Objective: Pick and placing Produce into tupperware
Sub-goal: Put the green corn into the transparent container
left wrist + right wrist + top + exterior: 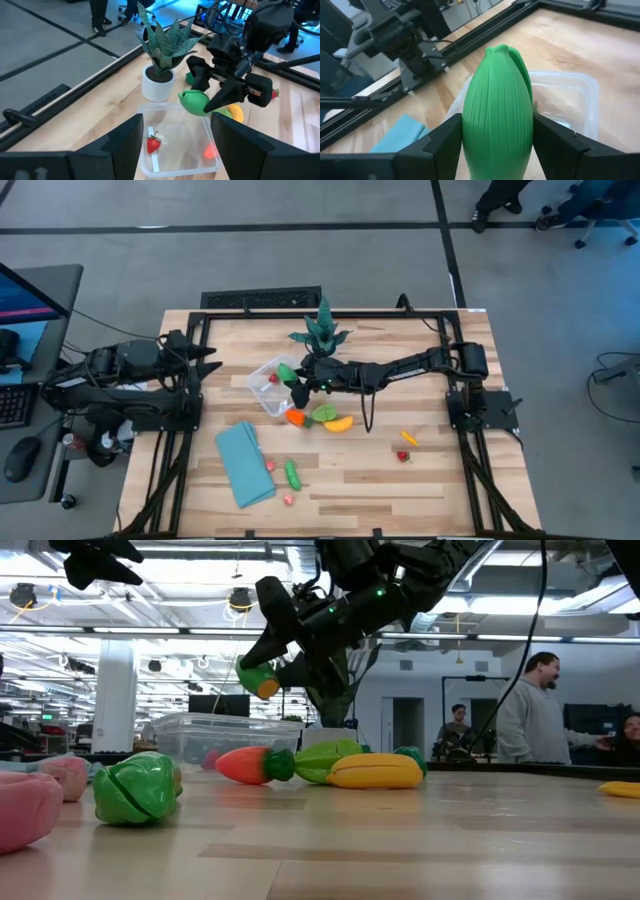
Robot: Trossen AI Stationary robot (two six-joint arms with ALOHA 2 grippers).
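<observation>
Currently we note the table point(430, 480) with most of the produce lying loose on it. The right arm reaches in from its mount to the middle of the table, and the left arm waits folded at the left edge, its gripper point(205, 360) pointed toward the container; its jaws stand part open.

The tupperware point(262, 385) sits just beside the potted plant point(322, 330), lidless, so pieces can drop straight in. It already holds a strawberry point(153, 144).

The right gripper point(207, 100) hangs above the container's near rim, its fingers clamped on the green ribbed vegetable point(497, 125). We judge the piece is carried high to clear the wall before release.

Just outside the container lie a carrot point(245, 764), a leafy green piece point(322, 413) and a yellow piece point(375, 771), clustered near. Farther off lie a small cucumber point(291, 473), a pink piece point(288, 499), a red piece point(403, 456) and a yellow-orange piece point(409, 438). The folded blue cloth point(243, 463) lies apart, unused.
</observation>
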